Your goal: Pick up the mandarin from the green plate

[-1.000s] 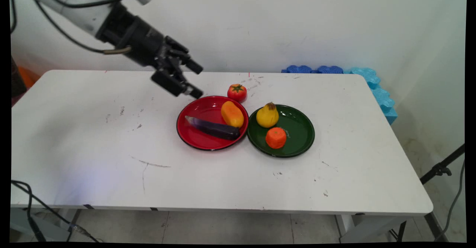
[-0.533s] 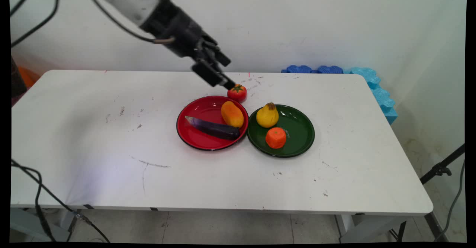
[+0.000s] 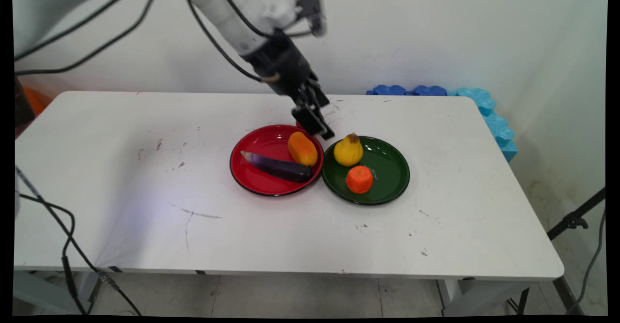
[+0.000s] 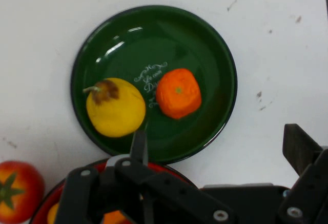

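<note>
Moved right and down since the earlier frames: gripper [image 3: 317, 125] now well above the far side of the table [image 3: 121, 177], at the gap between the red plate [image 3: 256, 177] and the green plate [image 3: 392, 168]. Jaws spread, nothing between them; one finger [image 4: 302, 149] visible apart from the other in the hand view.

Nearest to the gripper: orange oval fruit [image 3: 302, 148] on the red plate's right side, and yellow pear [image 3: 348, 150] on the green plate's far left part. Also on the red plate: dark purple eggplant [image 3: 278, 166], lying slantwise, one end just beside the oval fruit. Also on the green plate: small orange [image 3: 359, 179], near the pear but apart from it.

Tomato [image 4: 18, 190] hidden behind the gripper in the main view; seen in the hand view on bare table beside both plates, cut off at the picture's left edge. Red plate largely covered by the gripper's linkage in the hand view.
</note>
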